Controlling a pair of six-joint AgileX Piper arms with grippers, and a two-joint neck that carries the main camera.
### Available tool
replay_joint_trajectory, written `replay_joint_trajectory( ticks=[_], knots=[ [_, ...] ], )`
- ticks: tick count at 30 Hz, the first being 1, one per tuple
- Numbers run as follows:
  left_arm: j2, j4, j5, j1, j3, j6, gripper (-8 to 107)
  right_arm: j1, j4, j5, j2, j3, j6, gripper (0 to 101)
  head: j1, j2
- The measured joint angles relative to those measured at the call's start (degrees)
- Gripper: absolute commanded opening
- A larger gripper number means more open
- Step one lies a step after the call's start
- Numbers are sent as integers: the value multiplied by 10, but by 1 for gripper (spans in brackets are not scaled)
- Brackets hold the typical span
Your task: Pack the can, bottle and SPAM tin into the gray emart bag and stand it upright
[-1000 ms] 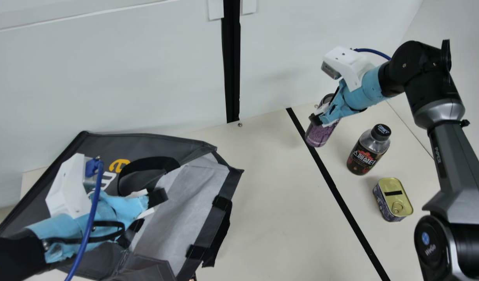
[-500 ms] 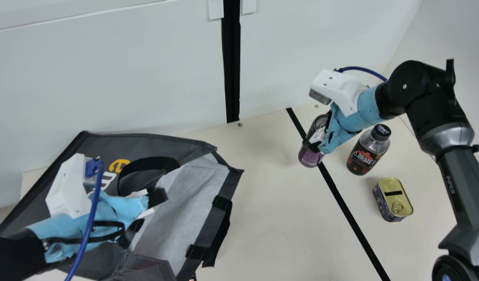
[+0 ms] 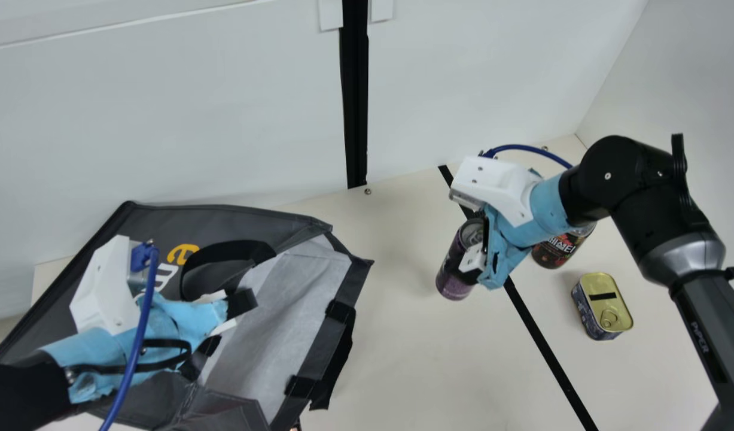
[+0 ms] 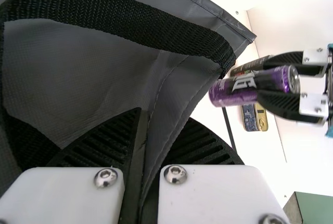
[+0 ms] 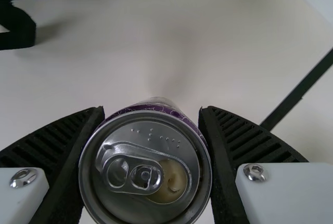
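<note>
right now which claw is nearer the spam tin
Right: in the main view the right claw is left of the SPAM tin; the left claw is farther left, gripping the bag.

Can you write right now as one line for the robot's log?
right gripper: holding purple can in air | left gripper: pinching edge of gray bag | bottle, SPAM tin: on table

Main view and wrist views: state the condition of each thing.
Gray fabric bag: on its side, mouth open, edge pinched.
Purple metal can: clamped, outside the bag.
Dark-labelled bottle: standing, partly hidden.
Gold-topped rectangular tin: lid closed.
Black-fingered left gripper: shut on the bag.
Black-fingered right gripper: shut on the can.
</note>
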Motion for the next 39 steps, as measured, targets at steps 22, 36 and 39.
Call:
replay_joint_trajectory(
  ticks=[22, 36, 39],
  knots=[
    [0, 0, 0, 0, 0, 0, -8, 65, 107, 1, -64, 25, -3, 0, 0, 0],
    [0, 0, 0, 0, 0, 0, -8, 110, 191, 2, -81, -29, 48, 0, 0, 0],
    [0, 0, 0, 0, 0, 0, -8, 114, 201, 1, -83, -37, 55, 0, 0, 0]
  ],
)
